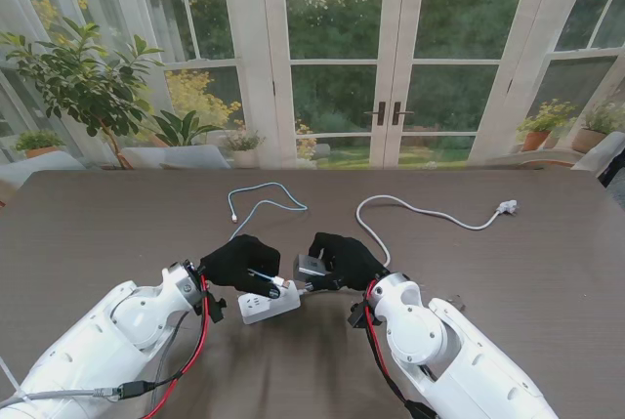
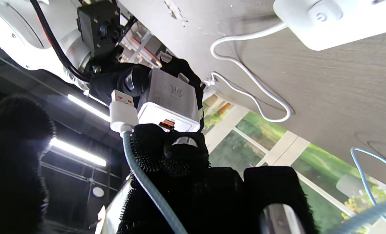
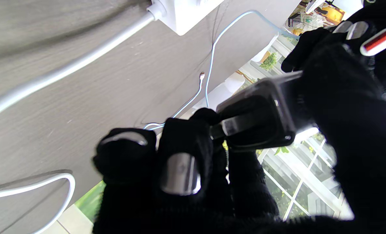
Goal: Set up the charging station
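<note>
Nearest to me in the stand view, both white arms, ending in black gloves almost touching over the table [image 1: 107, 233]. Left hand [image 1: 242, 263] closed on the blue cable [image 1: 264, 199] just behind its plug. Right hand [image 1: 344, 258] closed on the charger [image 1: 312, 271], held well above the table. Strip [image 1: 269, 304] flat on the wood right beside and under both hands, its white cord [image 1: 420, 212] trailing away to the right.

From the left wrist: plug held by the cable just behind its white shell, metal tongue sitting beside the charger, not yet in the orange port [image 2: 168, 123]. Seemingly offset to one side, though hard to judge at this angle.

From the right wrist: fingers [image 3: 179, 152] wrapped round the charger body, prongs bare and pointing back into the grip.

Judged on handling: charger light, rigid, smooth-sided and likely to twist, so best gripped across the flat faces, clear of port and prongs. Plug small and stiff; hold by the shell, never the cable, which looks limp and would tug sideways. Strip light enough to skate when pushed; needs pinning.
</note>
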### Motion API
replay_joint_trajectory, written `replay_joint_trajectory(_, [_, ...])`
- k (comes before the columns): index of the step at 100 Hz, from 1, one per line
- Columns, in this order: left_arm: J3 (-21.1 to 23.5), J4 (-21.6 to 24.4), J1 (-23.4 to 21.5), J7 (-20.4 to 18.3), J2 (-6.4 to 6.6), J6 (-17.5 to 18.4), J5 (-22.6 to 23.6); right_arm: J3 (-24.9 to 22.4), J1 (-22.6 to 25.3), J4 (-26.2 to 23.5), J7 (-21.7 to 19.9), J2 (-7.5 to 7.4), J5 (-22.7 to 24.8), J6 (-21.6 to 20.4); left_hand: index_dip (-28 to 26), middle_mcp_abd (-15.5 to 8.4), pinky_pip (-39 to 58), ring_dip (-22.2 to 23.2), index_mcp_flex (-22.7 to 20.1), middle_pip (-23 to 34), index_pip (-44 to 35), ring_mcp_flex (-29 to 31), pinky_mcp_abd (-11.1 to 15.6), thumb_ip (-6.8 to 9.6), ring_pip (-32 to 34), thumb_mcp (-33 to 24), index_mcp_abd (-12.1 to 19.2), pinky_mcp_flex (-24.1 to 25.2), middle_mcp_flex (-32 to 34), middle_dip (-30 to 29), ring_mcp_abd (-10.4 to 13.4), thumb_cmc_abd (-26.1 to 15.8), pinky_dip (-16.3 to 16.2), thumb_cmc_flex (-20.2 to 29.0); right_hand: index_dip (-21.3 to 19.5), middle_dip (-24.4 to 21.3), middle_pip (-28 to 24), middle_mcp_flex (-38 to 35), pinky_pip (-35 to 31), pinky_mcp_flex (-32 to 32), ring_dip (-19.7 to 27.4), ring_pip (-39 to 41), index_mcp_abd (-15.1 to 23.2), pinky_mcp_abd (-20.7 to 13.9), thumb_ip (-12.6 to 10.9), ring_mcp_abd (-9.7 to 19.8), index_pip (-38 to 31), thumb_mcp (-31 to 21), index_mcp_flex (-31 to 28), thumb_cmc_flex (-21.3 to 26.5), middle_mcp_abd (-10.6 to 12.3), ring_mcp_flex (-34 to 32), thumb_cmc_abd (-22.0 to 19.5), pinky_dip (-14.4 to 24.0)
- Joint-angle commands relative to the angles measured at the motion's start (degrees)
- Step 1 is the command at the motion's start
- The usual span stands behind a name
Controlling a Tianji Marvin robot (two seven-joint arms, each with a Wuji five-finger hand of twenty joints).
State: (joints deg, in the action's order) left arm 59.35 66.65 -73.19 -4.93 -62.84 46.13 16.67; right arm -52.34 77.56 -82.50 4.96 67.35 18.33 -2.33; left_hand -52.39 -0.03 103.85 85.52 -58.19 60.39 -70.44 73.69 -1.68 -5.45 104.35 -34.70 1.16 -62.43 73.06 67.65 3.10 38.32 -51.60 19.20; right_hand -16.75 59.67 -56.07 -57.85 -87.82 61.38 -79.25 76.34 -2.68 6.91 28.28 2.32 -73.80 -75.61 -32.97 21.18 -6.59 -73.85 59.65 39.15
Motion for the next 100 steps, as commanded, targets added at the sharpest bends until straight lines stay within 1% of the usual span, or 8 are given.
replay_joint_trajectory(1, [-0.2, 0.5, 0.4, -1.4, 0.37, 0.6, 1.2, 0.2, 0.1, 0.1, -0.9, 0.23, -0.1, 0.0, -1.4, 3.9, 16.1, -1.6, 4.2, -1.1, 1.8, -2.2, 12.8, -1.3, 3.8, -4.4, -8.2, -2.3, 4.0, 2.9, 23.7, 4.2, 1.6, 0.8, -4.6, 0.4, -6.0, -1.3, -2.7, 0.7, 33.2, 1.4, 5.2, 0.0, -7.2, -0.2, -15.7, -9.9, -2.1, 8.3, 4.5, -1.7, -7.5, 0.6])
replay_joint_trajectory(4, [-0.2, 0.6, 0.4, -1.6, 0.48, 0.7, 1.5, 0.2, 0.0, 0.1, -0.9, 0.22, 0.0, -0.1, -1.5, 3.6, 16.1, -31.0, 4.7, -2.1, 1.6, -0.5, 12.9, -0.77, -2.3, -8.5, -8.3, -2.2, 4.0, 4.7, 15.7, 6.0, 1.9, 1.7, -4.6, 0.4, -6.0, -1.3, -2.7, 0.7, 33.2, 1.4, 5.2, 0.0, -7.2, -0.2, -15.7, -9.8, -2.1, 8.3, 4.5, -1.7, -7.6, 0.6])
replay_joint_trajectory(9, [-0.2, 0.6, 0.5, -1.7, 0.52, 0.7, 1.5, 0.2, 0.0, 0.1, -0.9, 0.24, -0.1, 0.0, -1.2, 4.0, 16.1, -42.6, 4.6, -2.3, 1.6, -0.6, 12.9, 0.93, -0.5, -14.2, -8.4, -2.2, 4.0, 5.4, 14.4, 7.0, 1.9, 3.3, -4.6, 0.4, -6.0, -1.3, -2.7, 0.7, 33.2, 1.4, 5.2, 0.0, -7.2, 0.0, -15.6, -9.9, -2.1, 8.3, 4.5, -1.7, -7.5, 0.6])
replay_joint_trajectory(13, [-0.2, 0.6, 0.5, -1.6, 0.5, 0.7, 1.7, 0.2, 0.0, 0.2, -0.8, 0.26, -0.1, 0.0, 0.0, 4.2, 16.1, -43.2, 3.6, -1.7, 2.1, -0.6, 12.9, 2.48, -0.2, -18.6, -8.6, -2.2, 4.1, 5.5, 14.3, 6.4, 1.9, 4.1, -4.6, 0.4, -6.0, -1.3, -2.7, 0.7, 33.2, 1.4, 5.2, 0.0, -7.2, 0.0, -15.6, -9.8, -2.1, 8.3, 4.5, -1.7, -7.5, 0.6])
replay_joint_trajectory(30, [-0.3, 0.2, 0.5, -0.8, 0.09, 0.5, 1.0, 0.2, 0.0, 0.3, -0.8, 0.28, -0.1, -0.1, 9.5, 6.1, 16.1, -42.9, -2.3, 2.5, 3.8, -0.6, 10.3, 1.19, 0.9, -24.5, -7.6, -2.3, 4.6, 2.7, 11.9, 7.8, 0.1, 8.1, -4.6, 0.4, -6.0, -1.4, -2.7, 0.7, 33.2, 1.4, 5.2, 0.0, -7.2, 0.1, -15.6, -9.8, -2.1, 8.3, 4.6, -1.7, -7.5, 0.6])
replay_joint_trajectory(62, [-0.3, 0.4, 0.2, -1.0, 0.11, 0.1, 0.8, 0.2, -0.1, 0.4, -0.9, 0.24, -0.1, -0.2, 14.3, 6.1, 16.1, -42.2, -5.7, 5.5, 7.0, -0.6, 8.3, -0.81, 1.2, -29.2, -6.5, -2.3, 4.6, 0.4, 9.7, 7.8, -1.3, 13.3, -4.7, 0.4, -6.0, -1.3, -2.7, 0.6, 33.2, 1.3, 5.2, 0.0, -7.2, 0.2, -15.6, -9.9, -2.1, 8.4, 4.5, -1.7, -7.5, 0.6])
replay_joint_trajectory(88, [0.1, 1.5, -0.1, -2.0, 0.57, -0.5, 1.6, 0.3, -0.2, 0.4, -0.8, 0.29, -0.2, -0.2, 13.5, 4.0, 16.1, -42.7, -6.6, 6.4, 12.8, -0.7, 8.1, -8.78, 1.2, -25.7, -9.8, -2.3, 4.5, -2.6, 6.8, -0.8, -1.1, 15.5, -4.7, 0.3, -6.1, -1.3, -2.7, 0.6, 33.2, 1.4, 5.2, 0.0, -7.2, 0.1, -15.6, -9.9, -2.2, 8.3, 4.6, -1.7, -7.5, 0.6])
replay_joint_trajectory(100, [0.5, 2.2, -0.5, -1.8, 0.64, -1.2, 2.6, 0.3, -0.2, 0.5, -0.9, 0.26, -0.1, -0.3, 12.3, 4.6, 16.1, -42.8, -5.6, 5.8, 13.0, -0.7, 7.6, -9.1, 1.3, -28.1, -9.5, -2.1, 4.4, -2.4, 5.8, -2.0, -0.7, 14.3, -4.7, 0.3, -6.0, -1.3, -2.7, 0.6, 33.2, 1.4, 5.2, 0.0, -7.2, 0.1, -15.6, -9.9, -2.2, 8.4, 4.5, -1.7, -7.5, 0.6])
